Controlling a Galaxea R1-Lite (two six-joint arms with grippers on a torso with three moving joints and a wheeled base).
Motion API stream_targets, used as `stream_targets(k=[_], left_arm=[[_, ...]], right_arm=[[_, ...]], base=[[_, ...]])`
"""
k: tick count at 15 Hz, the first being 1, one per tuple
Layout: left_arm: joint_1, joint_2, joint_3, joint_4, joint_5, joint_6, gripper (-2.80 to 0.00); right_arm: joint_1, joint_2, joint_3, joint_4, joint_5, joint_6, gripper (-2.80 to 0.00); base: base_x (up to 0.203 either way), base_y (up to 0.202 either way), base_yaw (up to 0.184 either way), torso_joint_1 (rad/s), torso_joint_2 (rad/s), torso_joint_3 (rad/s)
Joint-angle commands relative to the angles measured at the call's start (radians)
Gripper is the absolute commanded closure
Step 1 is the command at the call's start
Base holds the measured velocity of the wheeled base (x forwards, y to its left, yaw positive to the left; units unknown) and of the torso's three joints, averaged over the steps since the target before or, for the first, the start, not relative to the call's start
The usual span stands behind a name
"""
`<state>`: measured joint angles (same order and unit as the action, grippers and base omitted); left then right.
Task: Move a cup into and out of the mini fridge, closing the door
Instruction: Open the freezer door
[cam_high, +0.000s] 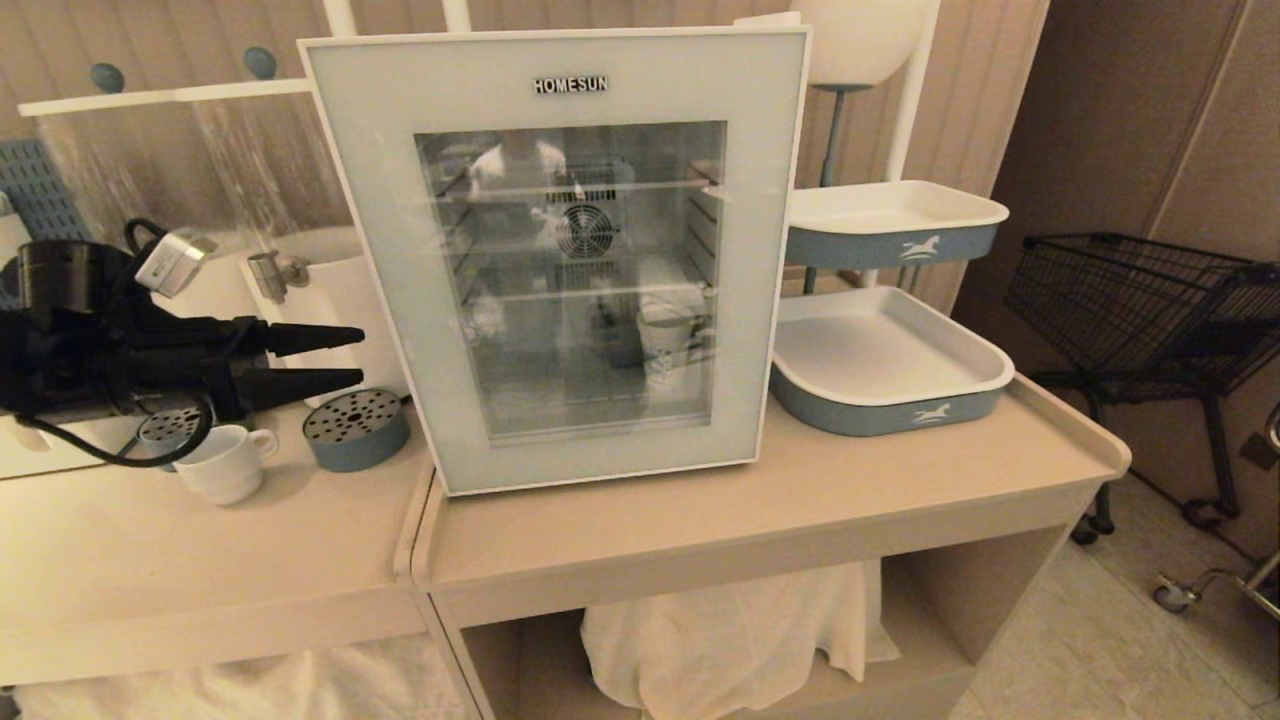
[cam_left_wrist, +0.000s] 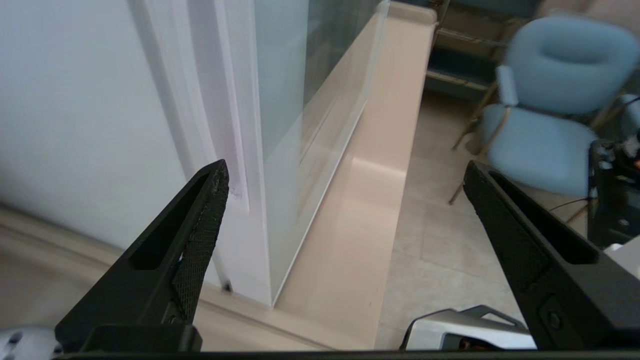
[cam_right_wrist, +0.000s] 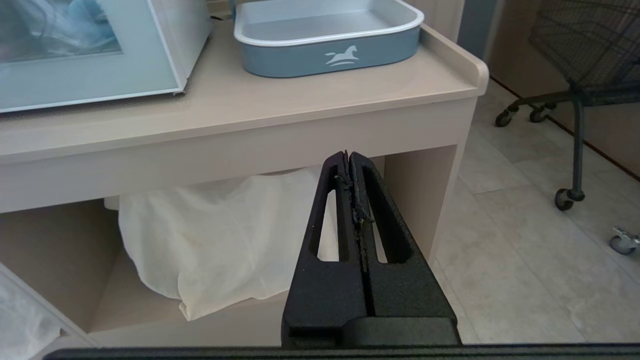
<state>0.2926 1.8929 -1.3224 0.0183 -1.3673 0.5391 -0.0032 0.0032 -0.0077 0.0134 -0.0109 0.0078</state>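
— Fridge?
— Door shut. A white cup shows through the glass on the lower shelf.
— Left gripper?
— Level beside the fridge's left wall, jaws wide, empty, tips near the door edge.
— Right gripper?
— Below the fridge's counter, fingers pressed together, holding nothing.

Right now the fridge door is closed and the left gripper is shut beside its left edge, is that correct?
Not quite: the left gripper is open, its fingers spread apart, as the left wrist view shows. The door of the mini fridge is indeed closed, with the gripper beside its left edge.
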Motion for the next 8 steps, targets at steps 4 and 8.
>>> stream_targets(k=[4, 8], left_arm=[[-0.041, 0.036, -0.019, 0.008, -0.023, -0.001, -2.8], [-0.055, 0.046, -0.027, 0.003, -0.019, 0.001, -2.8]], right_arm=[[0.0, 0.0, 0.0, -0.002, 0.0, 0.0, 0.0], [0.0, 0.001, 0.002, -0.004, 0.0, 0.0, 0.0]], base=[[0.0, 0.0, 0.0, 0.0, 0.0, 0.0], [0.0, 0.0, 0.0, 0.0, 0.0, 0.0]])
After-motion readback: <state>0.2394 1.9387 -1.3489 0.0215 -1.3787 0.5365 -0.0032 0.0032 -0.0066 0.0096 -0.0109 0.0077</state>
